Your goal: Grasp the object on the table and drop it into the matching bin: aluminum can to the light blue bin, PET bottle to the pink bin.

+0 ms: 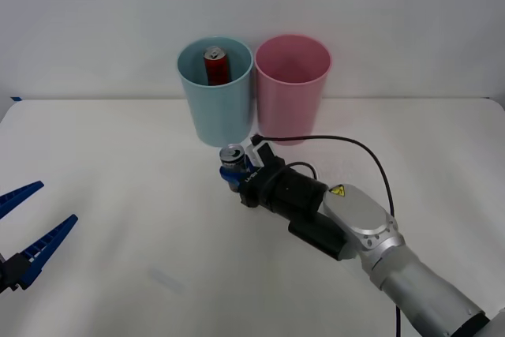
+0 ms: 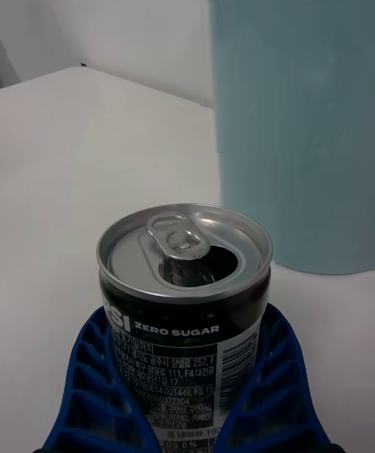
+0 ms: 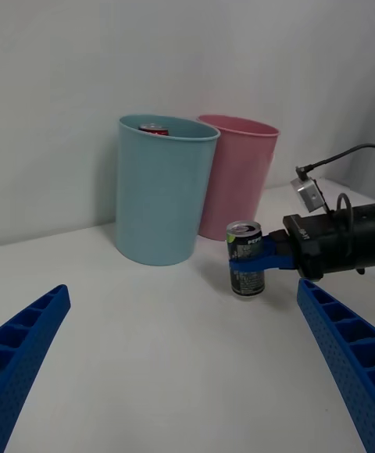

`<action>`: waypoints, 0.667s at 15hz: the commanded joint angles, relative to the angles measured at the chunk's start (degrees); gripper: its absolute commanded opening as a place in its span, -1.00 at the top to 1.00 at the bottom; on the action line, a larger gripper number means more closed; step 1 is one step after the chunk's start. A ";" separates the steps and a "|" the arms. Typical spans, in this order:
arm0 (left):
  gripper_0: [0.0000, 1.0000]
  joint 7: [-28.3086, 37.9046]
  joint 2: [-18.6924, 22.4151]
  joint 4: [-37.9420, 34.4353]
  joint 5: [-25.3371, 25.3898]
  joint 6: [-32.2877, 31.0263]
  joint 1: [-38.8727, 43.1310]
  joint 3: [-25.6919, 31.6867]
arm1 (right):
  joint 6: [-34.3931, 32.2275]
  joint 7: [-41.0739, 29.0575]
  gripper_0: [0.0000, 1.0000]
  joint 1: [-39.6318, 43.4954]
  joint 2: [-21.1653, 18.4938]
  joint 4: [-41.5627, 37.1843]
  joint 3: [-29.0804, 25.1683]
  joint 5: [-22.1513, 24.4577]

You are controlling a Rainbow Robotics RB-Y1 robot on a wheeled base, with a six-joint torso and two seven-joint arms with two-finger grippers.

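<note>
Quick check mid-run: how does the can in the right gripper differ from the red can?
The aluminum can is silver-topped with a dark body; the red can is red. The aluminum can stands outside the bins, in front of the light blue bin, held between the right gripper fingers; the red can already sits inside that bin. Both stand upright, tops up.

Silver-grey right arm (image 1: pixel 410 274), black wrist — yellow warning triangle, black cable, blue ribbed fingers (image 2: pixel 101 390)

- Aluminum can (image 1: pixel 232 160): short, dark label, open pull-tab top, upright, at 6 o'clock of the light blue bin (image 1: pixel 215 94).
- Pink bin (image 1: pixel 291 88): upright, touching the blue one's 3 o'clock side.
</note>
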 commanded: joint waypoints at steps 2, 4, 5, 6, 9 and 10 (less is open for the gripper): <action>-1.00 0.00 0.00 0.00 0.00 0.00 0.00 0.00 | 0.20 -3.03 1.00 5.01 -4.32 -9.44 0.00 -1.04; -1.00 0.00 0.00 0.00 0.00 0.00 0.00 0.00 | 0.47 -7.25 1.00 8.00 -7.39 -15.77 0.00 -0.77; -1.00 0.00 0.00 0.00 0.00 0.00 0.00 0.00 | 0.55 -8.92 1.00 9.14 -8.71 -18.41 0.00 -0.68; -1.00 0.00 0.00 0.00 0.00 0.00 0.00 0.00 | 0.64 -11.21 1.00 10.38 -10.47 -21.75 0.00 -0.68; -1.00 0.00 0.00 0.00 0.00 0.00 0.00 0.00 | 1.87 -17.80 1.00 12.57 -14.78 -30.01 0.00 -0.60; -1.00 0.00 0.00 0.00 0.00 0.00 0.00 0.00 | 2.14 -19.91 1.00 12.84 -16.10 -32.29 0.00 -0.60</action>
